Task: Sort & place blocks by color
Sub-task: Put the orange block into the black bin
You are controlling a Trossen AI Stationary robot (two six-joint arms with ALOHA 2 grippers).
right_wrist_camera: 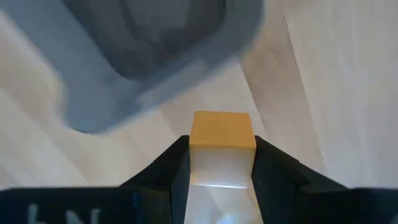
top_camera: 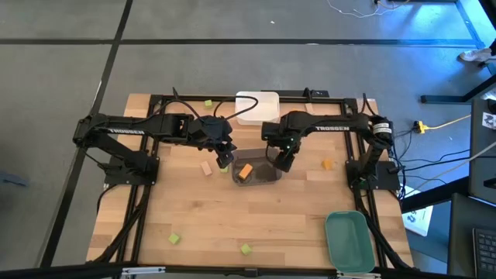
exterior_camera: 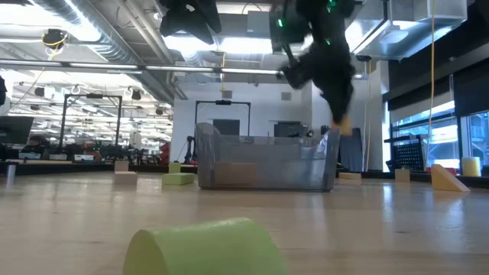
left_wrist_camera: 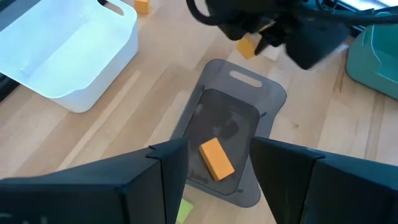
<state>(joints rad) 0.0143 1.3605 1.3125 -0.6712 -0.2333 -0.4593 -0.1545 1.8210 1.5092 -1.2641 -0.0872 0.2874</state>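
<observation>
Right wrist view shows my right gripper (right_wrist_camera: 221, 146) clamped on an orange block (right_wrist_camera: 222, 130) beside the dark grey bin (right_wrist_camera: 118, 93) — one orange already inside, left gripper (left_wrist_camera: 214, 165) open above it, greens and tans still scattered.

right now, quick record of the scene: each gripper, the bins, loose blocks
right gripper: shut on orange block, beside the dark grey bin
left gripper: open, empty, above the grey bin's other end
grey bin contents: one orange block
white bin: far edge, looks empty
green bin: near right corner
loose blocks: green, tan and orange ones scattered on table
</observation>
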